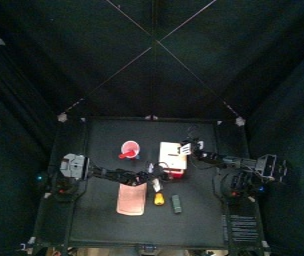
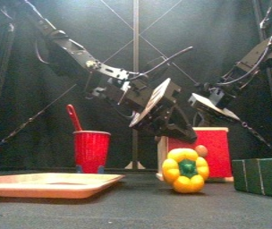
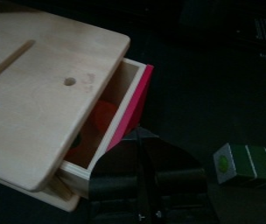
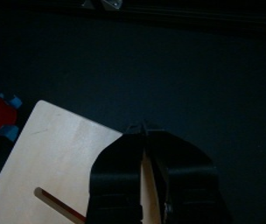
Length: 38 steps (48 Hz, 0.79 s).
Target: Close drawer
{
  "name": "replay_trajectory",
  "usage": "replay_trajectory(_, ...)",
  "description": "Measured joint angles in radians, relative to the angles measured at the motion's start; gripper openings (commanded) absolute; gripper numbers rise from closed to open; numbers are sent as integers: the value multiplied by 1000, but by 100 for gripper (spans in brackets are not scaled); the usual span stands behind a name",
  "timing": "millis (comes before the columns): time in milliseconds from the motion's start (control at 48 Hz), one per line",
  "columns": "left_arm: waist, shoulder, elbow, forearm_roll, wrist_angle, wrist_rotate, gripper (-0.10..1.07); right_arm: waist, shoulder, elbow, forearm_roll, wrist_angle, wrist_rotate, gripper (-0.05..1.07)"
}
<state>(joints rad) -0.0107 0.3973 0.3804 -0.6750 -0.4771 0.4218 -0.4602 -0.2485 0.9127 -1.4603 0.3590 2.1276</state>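
The white cabinet (image 1: 172,150) stands mid-table, and its top shows as pale wood in the left wrist view (image 3: 42,96). Its orange-red drawer (image 3: 133,101) is pulled partly out, with something orange inside. The drawer also shows in the top view (image 1: 176,170) and the front view (image 2: 204,143). My left gripper (image 3: 145,142) is shut, empty, and close in front of the drawer's face. It also shows in the top view (image 1: 158,178). My right gripper (image 4: 143,133) is shut and hangs over the cabinet's top (image 4: 53,166) at its far side. It also shows in the top view (image 1: 192,147).
A red cup (image 2: 92,149) with a stick in it stands left of the cabinet. A flat pink board (image 2: 49,183) lies at the front left. A yellow pepper (image 2: 186,170) sits before the drawer. A dark green box (image 2: 264,174) is at the front right.
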Motion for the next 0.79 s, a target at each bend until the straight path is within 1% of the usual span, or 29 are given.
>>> replay_trajectory(417, 37, 5, -2, 0, -3, 0, 34, 0, 0, 0, 0, 0, 2, 38)
replay_trajectory(792, 46, 8, -6, 3, -3, 2, 34, 2, 0, 0, 0, 0, 0, 38)
